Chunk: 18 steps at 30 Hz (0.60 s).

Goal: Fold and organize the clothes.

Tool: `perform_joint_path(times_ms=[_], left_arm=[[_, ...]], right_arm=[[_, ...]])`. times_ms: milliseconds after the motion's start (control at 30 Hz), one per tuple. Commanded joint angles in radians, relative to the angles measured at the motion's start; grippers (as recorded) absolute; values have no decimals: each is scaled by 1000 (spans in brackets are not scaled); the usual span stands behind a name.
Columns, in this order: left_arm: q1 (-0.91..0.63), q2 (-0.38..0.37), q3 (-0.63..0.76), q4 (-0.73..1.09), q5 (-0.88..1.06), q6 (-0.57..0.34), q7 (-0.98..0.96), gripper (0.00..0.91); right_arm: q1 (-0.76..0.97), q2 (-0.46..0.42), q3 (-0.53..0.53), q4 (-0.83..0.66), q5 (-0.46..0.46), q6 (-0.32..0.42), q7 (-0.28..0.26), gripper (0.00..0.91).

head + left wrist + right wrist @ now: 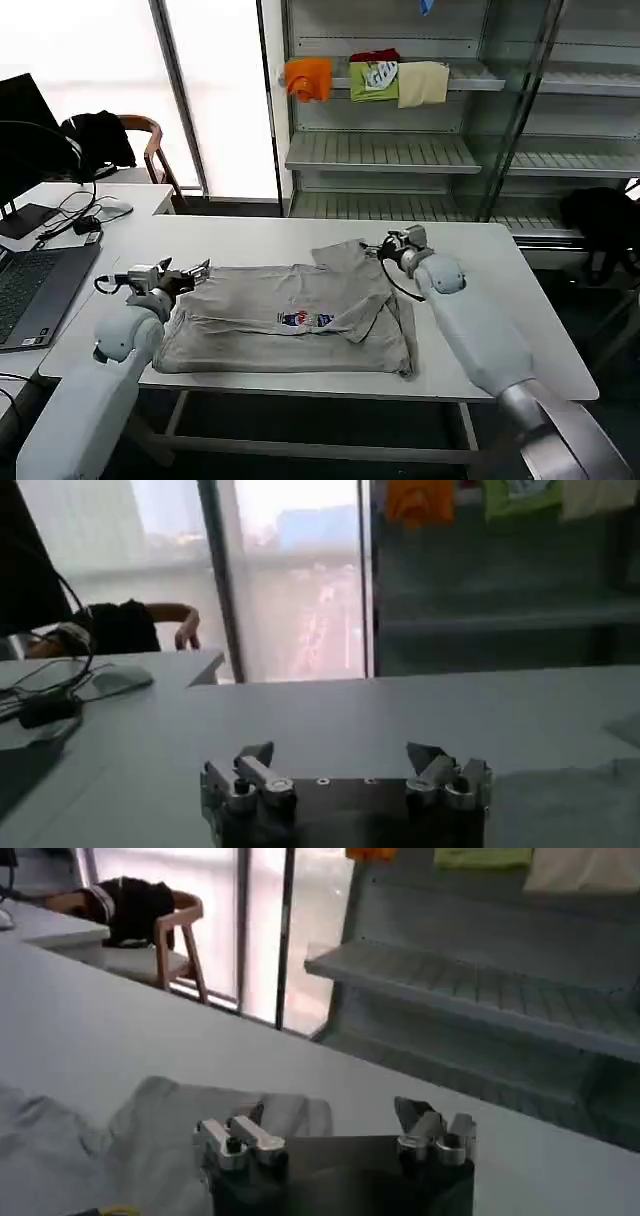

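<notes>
On your far left, a laptop point(30, 290) sits open on the adjoining desk, with cables and a mouse behind it. Moving right, your left gripper point(178, 274) hovers low at the left edge of the grey shirt point(290, 315), level with its shoulder or sleeve. In the left wrist view that gripper point(345, 765) has its fingers spread wide with bare tabletop between them, so it is released and grasping nothing.

The shirt lies roughly flat across the middle of the white table point(250, 240), near the front edge, with the small multicoloured chest print point(306, 319) facing up. Its right side is partly folded over: a flap of cloth lies diagonally across the body, and a sleeve or corner sticks up toward the back of the table.

Further right, your right gripper point(385, 247) sits just beside that raised corner at the shirt's far right. In the right wrist view the gripper point(335, 1128) is spread open, with grey cloth point(170, 1123) lying under and around one finger; whether the finger actually touches the fabric you cannot tell from here. Nothing is pinched between the fingers.

Behind the table, the shelving point(400, 150) carries folded orange, green and cream garments on an upper shelf.
</notes>
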State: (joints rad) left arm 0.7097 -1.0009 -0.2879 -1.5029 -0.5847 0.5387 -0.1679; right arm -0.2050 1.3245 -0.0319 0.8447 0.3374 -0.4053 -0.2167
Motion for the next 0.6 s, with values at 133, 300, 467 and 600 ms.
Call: perform_joint_path(times_ms=[133,300,467,600], left_arm=[[-158,-16,72,262,54,41,84,907],[-190,-37,86,317,71,42,101,907],[-212,-48,90,359,101,42,124,907],[-216,-45,83,376,102,42,136,907]], right_arm=[[90,108,-5,-223,-98,37,-59,907],[106,133,-5,-268,-114,71,-53,907],[111,143,-5,-294,-130,91,-45,907],[116,158,6,-322,-144,93,-40,907]])
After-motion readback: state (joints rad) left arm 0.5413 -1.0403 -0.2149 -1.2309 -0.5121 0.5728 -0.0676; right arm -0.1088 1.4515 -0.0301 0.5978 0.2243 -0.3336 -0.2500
